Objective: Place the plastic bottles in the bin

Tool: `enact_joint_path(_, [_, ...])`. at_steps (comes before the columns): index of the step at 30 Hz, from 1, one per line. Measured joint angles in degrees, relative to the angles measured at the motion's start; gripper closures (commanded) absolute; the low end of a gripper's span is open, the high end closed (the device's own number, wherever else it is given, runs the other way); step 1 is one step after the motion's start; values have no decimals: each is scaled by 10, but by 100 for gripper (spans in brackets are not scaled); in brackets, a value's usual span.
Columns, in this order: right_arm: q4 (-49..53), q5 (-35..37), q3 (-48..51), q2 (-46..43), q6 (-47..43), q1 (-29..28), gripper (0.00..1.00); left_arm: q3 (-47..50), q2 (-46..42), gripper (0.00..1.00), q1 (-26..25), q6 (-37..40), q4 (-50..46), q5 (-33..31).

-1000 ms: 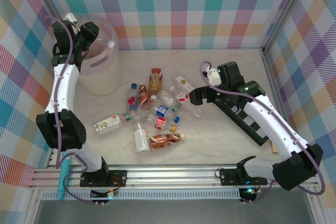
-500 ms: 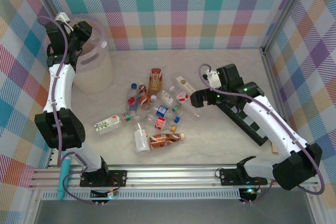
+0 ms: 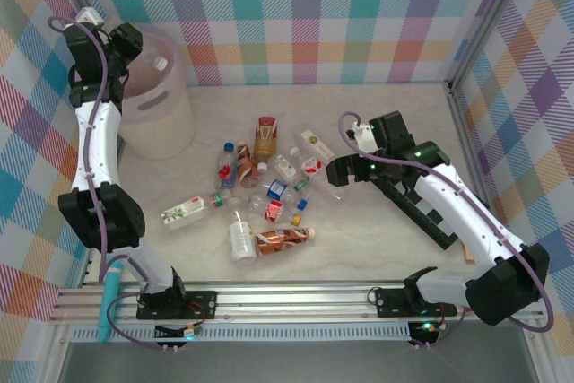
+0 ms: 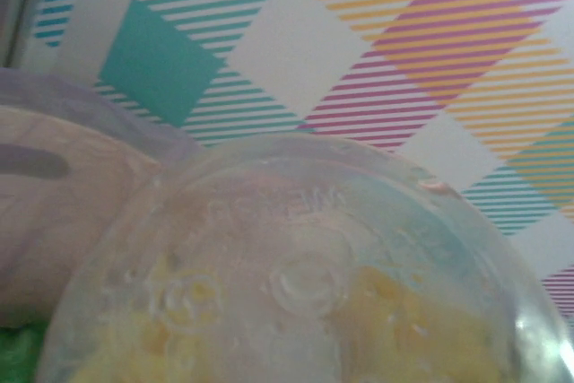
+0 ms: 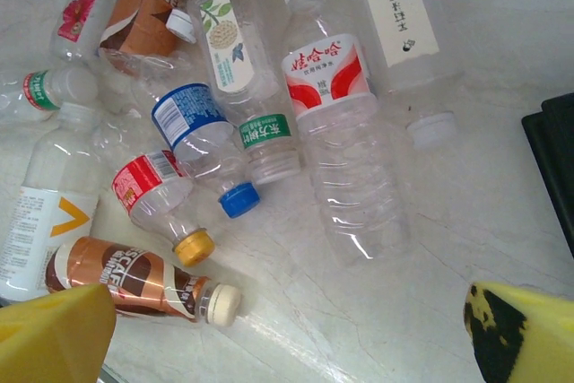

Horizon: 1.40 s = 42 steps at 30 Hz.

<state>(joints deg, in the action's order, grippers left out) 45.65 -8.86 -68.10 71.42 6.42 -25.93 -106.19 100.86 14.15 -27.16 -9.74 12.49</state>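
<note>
Two grippers were examined. The left gripper (image 3: 134, 49) was clenched on a clear bottle (image 4: 305, 284). In the left wrist view the bottle's round base faced the camera at very close range, with yellow showing blurred through the plastic. Its long axis therefore ran away from the lens, and its cap end could not be seen there. In the top view this gripper hung over the left rim of the bin (image 3: 160, 123), a pale pink translucent tub standing at the far left of the table (image 3: 386, 114), near the checked wall.

The right gripper (image 5: 287, 338) was spread wide, released, holding and touching nothing. Its yellow finger pads (image 5: 54, 334) sat at the lower corners of the right wrist view. It hovered above the right edge of the plastic bottles (image 3: 265, 195), which lay on their sides in a loose pile at the table's centre, well apart from the bin.

Nearest the jaws lay a red-and-white-labelled bottle (image 5: 327, 78), its long axis running up the frame and its white cap at the top end. Just left of it, a blue-labelled bottle (image 5: 193, 123) pointed its blue cap down and right. A brown bottle (image 5: 126, 275) lay nearly crosswise, its cream cap to the right.
</note>
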Motion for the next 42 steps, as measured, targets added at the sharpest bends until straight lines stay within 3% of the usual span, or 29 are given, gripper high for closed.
enact_joint_path(15, [8,24,14,-29,2,0,1,-126,170,73,-2,153,-279,-51])
enact_joint_path(26, [7,39,15,-29,2,0,0,-159,183,72,-44,250,-453,-31])
enact_joint_path(28, [7,46,15,-28,2,0,0,-159,183,64,-62,255,-466,-22])
enact_joint_path(33, [8,76,15,-4,2,0,0,-159,183,61,-92,260,-473,-16])
enact_joint_path(35, [7,85,15,11,1,0,1,-159,183,56,-94,260,-473,-16])
enact_joint_path(42, [-6,91,30,45,-11,0,0,-154,183,15,-90,263,-470,-19])
